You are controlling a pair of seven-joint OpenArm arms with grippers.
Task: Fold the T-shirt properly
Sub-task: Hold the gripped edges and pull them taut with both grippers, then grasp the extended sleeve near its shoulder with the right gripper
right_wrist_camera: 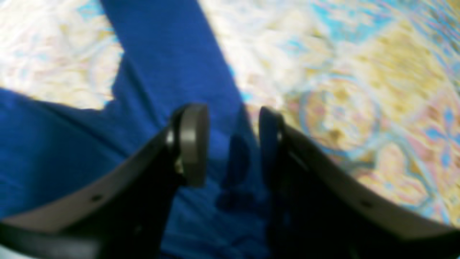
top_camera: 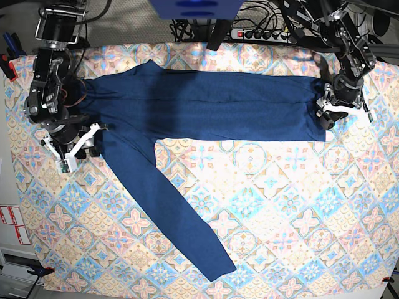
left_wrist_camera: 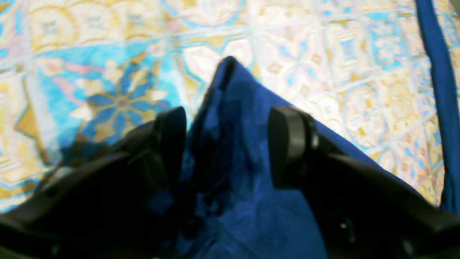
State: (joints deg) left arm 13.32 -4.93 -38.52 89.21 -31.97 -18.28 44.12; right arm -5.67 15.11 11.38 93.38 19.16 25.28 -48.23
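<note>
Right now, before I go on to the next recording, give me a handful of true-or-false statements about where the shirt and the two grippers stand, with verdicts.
1. The T-shirt lies spread on the patterned cloth, its body stretched sideways in the base view. True.
2. One sleeve trails diagonally toward the near edge of the cloth. True.
3. The left gripper is clamped flat on the fabric. False: its jaws stand apart, with blue fabric lying between them.
4. The right gripper is over bare cloth, clear of the shirt. False: it is over the shirt's edge.
5. The shirt is already folded into a compact rectangle. False: it is still laid out.
</note>
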